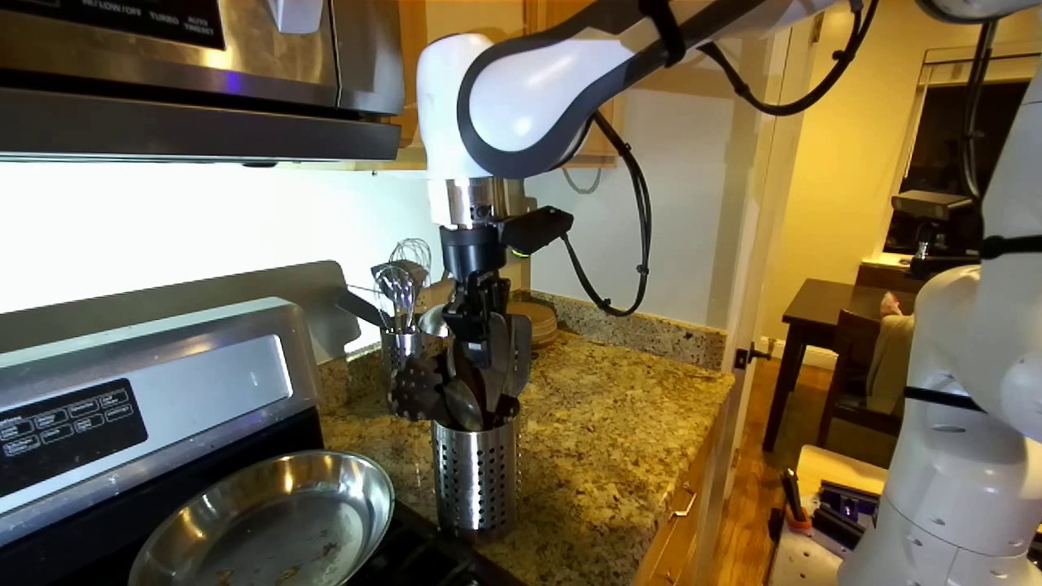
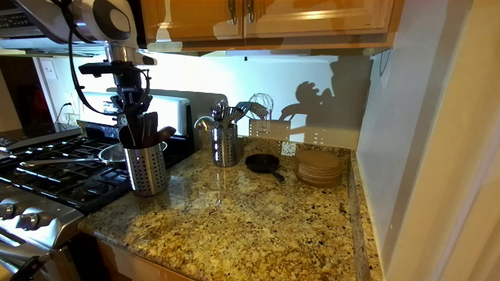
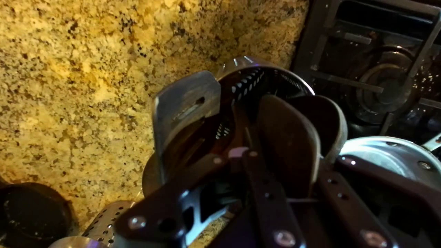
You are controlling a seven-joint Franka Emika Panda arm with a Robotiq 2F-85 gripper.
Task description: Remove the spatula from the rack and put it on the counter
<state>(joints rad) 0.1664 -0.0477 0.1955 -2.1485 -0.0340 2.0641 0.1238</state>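
The rack is a perforated silver cylinder [image 1: 476, 480] [image 2: 146, 171] at the counter's stove-side edge; its rim shows in the wrist view [image 3: 241, 63]. It is crowded with utensils, heads up. My gripper [image 1: 478, 352] points straight down among these heads, above the rack's mouth. In the wrist view, a dark brown flat head, apparently the spatula [image 3: 289, 144], stands between my fingers [image 3: 286, 165]. The fingertips are hidden, so whether they press on it cannot be told. A grey slotted turner [image 3: 193, 100] leans beside it. The speckled granite counter [image 1: 602, 439] [image 2: 242, 226] lies around the rack.
A second utensil holder [image 2: 224, 148] with whisks and a ladle stands behind. A small black skillet [image 2: 262, 163] and a stack of round wooden boards [image 2: 318, 168] sit toward the back. A steel pan [image 1: 277, 521] is on the stove. A microwave [image 1: 203, 114] hangs above.
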